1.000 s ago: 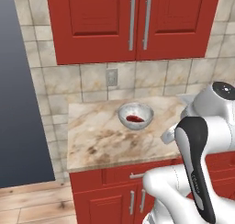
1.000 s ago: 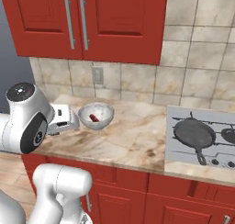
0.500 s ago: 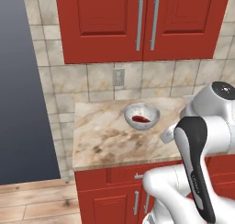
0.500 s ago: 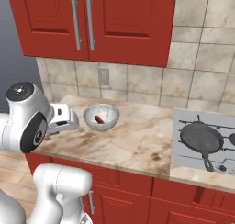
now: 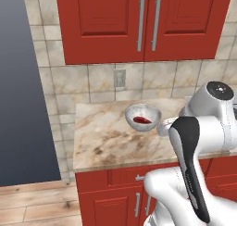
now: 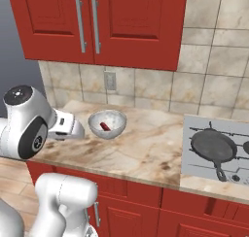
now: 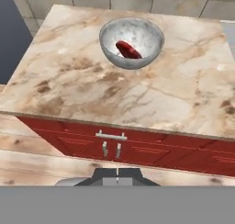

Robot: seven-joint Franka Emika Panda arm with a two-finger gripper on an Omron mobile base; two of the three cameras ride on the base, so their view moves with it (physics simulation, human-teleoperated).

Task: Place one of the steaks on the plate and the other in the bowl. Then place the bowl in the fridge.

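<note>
The light grey bowl stands on the marble counter near the wall. One dark-red steak lies inside it. My gripper hangs in front of the counter's edge, well short of the bowl; its dark fingertips sit pressed together, shut and holding nothing. In the base views my white hand points at the bowl from beside it. The other steak, the plate and the fridge's handles are out of view.
A black long-handled skillet rests on the grey stove top to the right. Red wall cupboards hang above the counter, red drawers sit below it. A flat dark grey surface stands left of the counter.
The whole scene has slid slightly to the right in both base views, so the base moved. The bowl and steak stay put on the counter.
</note>
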